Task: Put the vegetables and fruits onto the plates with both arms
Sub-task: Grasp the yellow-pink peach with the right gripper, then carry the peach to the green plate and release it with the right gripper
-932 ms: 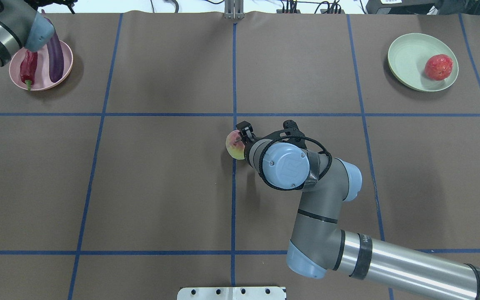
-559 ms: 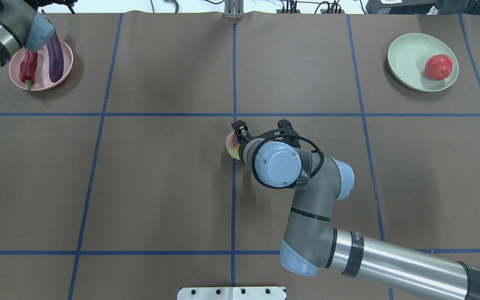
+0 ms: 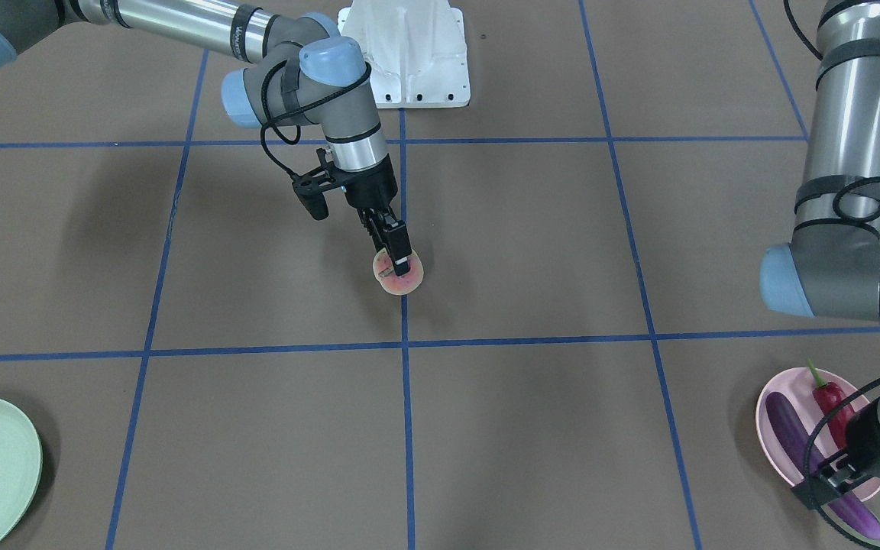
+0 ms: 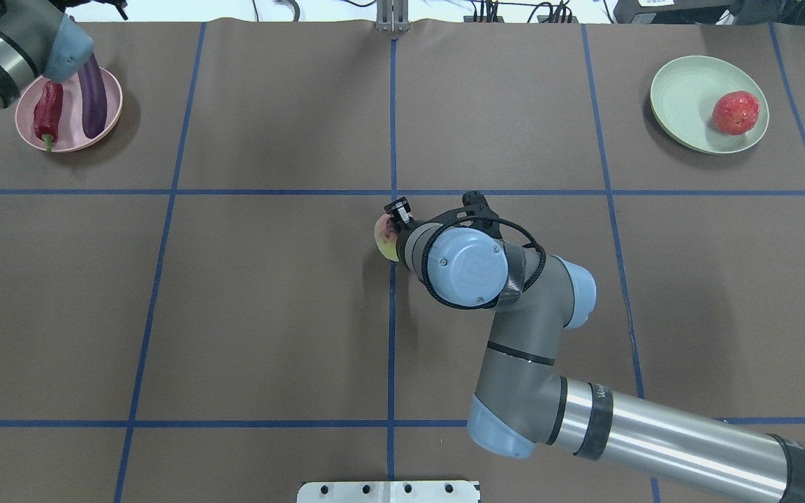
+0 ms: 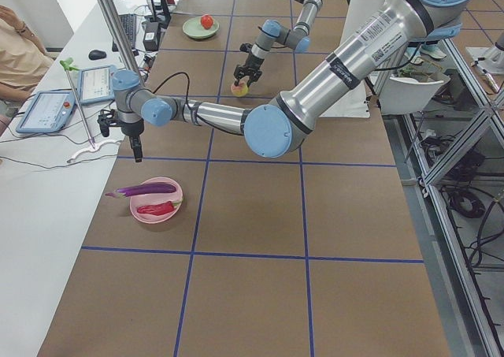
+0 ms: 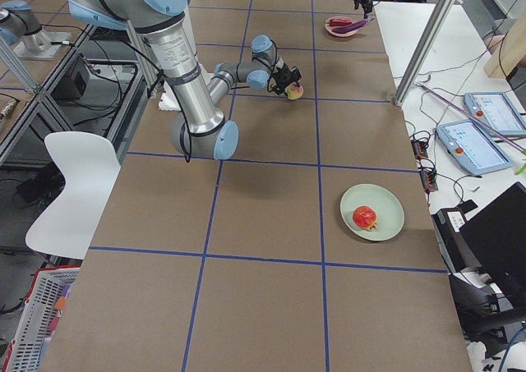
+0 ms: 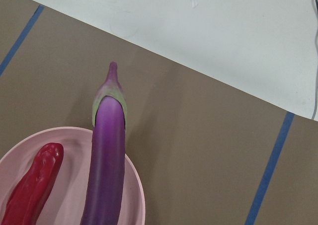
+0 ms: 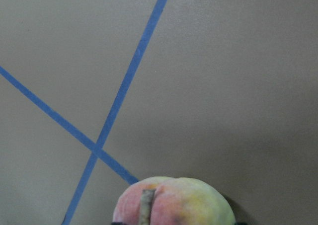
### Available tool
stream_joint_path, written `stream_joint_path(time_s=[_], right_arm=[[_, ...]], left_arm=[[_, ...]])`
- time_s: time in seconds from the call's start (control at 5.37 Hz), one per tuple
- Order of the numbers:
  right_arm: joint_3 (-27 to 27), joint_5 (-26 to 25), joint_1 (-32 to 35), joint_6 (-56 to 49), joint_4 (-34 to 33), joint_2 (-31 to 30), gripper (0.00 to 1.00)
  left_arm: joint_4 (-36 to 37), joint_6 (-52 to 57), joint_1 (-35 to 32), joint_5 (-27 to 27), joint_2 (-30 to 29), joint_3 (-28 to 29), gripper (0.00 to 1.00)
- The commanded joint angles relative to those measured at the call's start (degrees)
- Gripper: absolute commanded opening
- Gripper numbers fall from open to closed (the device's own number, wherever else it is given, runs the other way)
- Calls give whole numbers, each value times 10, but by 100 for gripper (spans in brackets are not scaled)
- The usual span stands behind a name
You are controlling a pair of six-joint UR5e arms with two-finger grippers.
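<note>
The right gripper (image 3: 399, 263) is clamped on the peach, at the table's central blue line (image 3: 407, 397). The left gripper (image 5: 136, 147) hangs by the pink plate (image 4: 67, 136), which holds the eggplant (image 4: 93, 101) and the chili (image 4: 47, 115). It is open.

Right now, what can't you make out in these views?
- Left claw: open, but hard to make out; overhead's top edge cuts it, tiny in exterior left view.
- Round pink-and-yellow peach: overhead, the right claw and right wrist cover most of it.
- Long glossy purple eggplant: cap end hidden overhead by the left arm's blue joint.
- Bumpy red-orange ball fruit: nearly cut off by the front-facing view's left edge.
</note>
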Motion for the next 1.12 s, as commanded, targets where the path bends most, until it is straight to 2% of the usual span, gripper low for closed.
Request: stream_joint_path(time_s=[0.0, 0.19, 0.37, 0.56, 0.75, 0.93], right_arm=[[19, 59, 89, -110, -6, -38, 0], [12, 84, 147, -193, -9, -62, 0], [-19, 86, 204, -290, -31, -76, 0], [-88, 81, 251, -337, -26, -73, 0], [-135, 86, 322, -437, -23, -73, 0], [-196, 71, 331, -468, 18, -71, 0]], left_arm=[[12, -1, 0, 0, 3, -22, 100], [11, -2, 1, -1, 5, -28, 100], [10, -26, 5, -18, 15, -44, 100], [9, -49, 21, -26, 19, -59, 100], [9, -53, 24, -26, 19, -61, 100], [9, -59, 24, -26, 19, -65, 100]])
